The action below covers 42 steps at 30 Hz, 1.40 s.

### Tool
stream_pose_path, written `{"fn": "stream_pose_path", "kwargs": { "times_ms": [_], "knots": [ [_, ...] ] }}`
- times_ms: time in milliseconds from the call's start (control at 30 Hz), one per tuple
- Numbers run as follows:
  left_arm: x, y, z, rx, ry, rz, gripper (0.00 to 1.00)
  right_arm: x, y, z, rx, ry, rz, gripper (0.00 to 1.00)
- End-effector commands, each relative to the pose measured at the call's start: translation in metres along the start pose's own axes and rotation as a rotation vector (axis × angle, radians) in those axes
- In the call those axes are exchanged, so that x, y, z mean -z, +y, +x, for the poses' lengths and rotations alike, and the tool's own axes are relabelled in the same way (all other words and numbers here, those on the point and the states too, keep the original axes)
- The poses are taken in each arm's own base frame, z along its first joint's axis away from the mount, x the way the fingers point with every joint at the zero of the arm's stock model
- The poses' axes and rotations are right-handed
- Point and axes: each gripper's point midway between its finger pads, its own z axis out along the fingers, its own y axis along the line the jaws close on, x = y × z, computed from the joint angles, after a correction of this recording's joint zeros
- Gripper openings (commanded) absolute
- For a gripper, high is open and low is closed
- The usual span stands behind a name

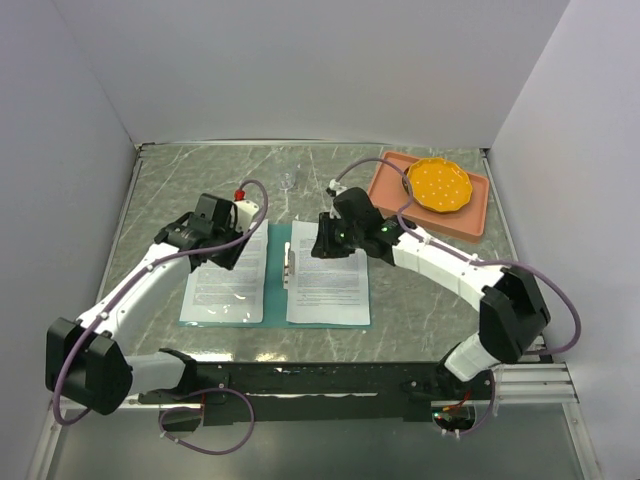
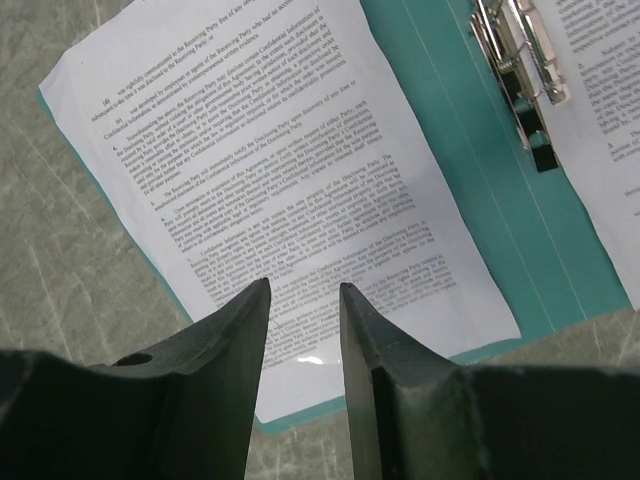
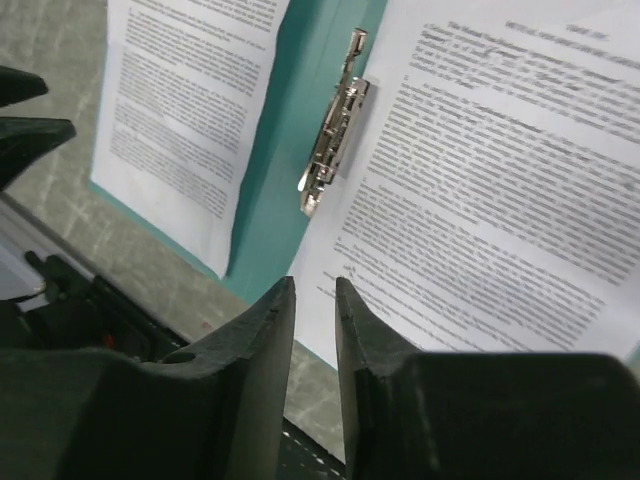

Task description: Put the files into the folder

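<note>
The teal folder [image 1: 277, 262] lies open and flat in the middle of the table, its metal clip [image 1: 289, 268] at the spine. One of the files [image 1: 226, 290] rests on its left flap, the other [image 1: 330, 290] on its right half beside the clip [image 3: 332, 140]. My left gripper [image 1: 230, 252] hovers over the left sheet [image 2: 270, 170], open, nothing between its fingers [image 2: 304, 287]. Above the right sheet [image 3: 490, 200] hangs my right gripper [image 1: 322, 246], jaws a little apart and empty [image 3: 315, 283]. Neither gripper touches paper or folder [image 2: 470, 190].
A salmon-pink tray [image 1: 474, 222] at the back right holds an orange plate [image 1: 438, 185]. A small clear object [image 1: 292, 180] stands behind the folder. White walls enclose three sides. The black base rail [image 1: 320, 378] runs along the near edge.
</note>
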Motion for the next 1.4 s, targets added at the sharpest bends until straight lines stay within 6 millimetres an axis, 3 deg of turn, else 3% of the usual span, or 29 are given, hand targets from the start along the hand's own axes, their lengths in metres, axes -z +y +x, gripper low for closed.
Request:
{"fn": "stream_pose_path", "kwargs": {
  "times_ms": [0, 167, 367, 633, 767, 1000, 1367],
  "knots": [
    [-0.018, 0.012, -0.006, -0.014, -0.007, -0.058, 0.41, -0.017, 0.032, -0.021, -0.032, -0.021, -0.240, 0.24],
    [-0.042, 0.020, 0.006, -0.025, 0.049, -0.107, 0.37, -0.039, 0.040, -0.038, -0.086, 0.010, -0.369, 0.25],
    [-0.063, 0.026, 0.021, -0.049, 0.118, -0.146, 0.18, -0.076, 0.030, -0.057, -0.144, 0.033, -0.428, 0.25],
    [-0.074, 0.024, 0.035, -0.061, 0.157, -0.140, 0.10, -0.109, 0.018, -0.081, -0.177, 0.032, -0.442, 0.25],
    [-0.077, 0.022, 0.039, -0.060, 0.164, -0.133, 0.09, -0.126, 0.007, -0.080, -0.202, 0.053, -0.425, 0.29],
    [-0.081, 0.018, 0.050, -0.059, 0.187, -0.118, 0.07, -0.142, -0.005, -0.071, -0.211, 0.090, -0.391, 0.48],
    [-0.082, 0.012, 0.057, -0.047, 0.198, -0.090, 0.03, -0.154, -0.014, -0.055, -0.234, 0.130, -0.372, 0.50]
  ]
}}
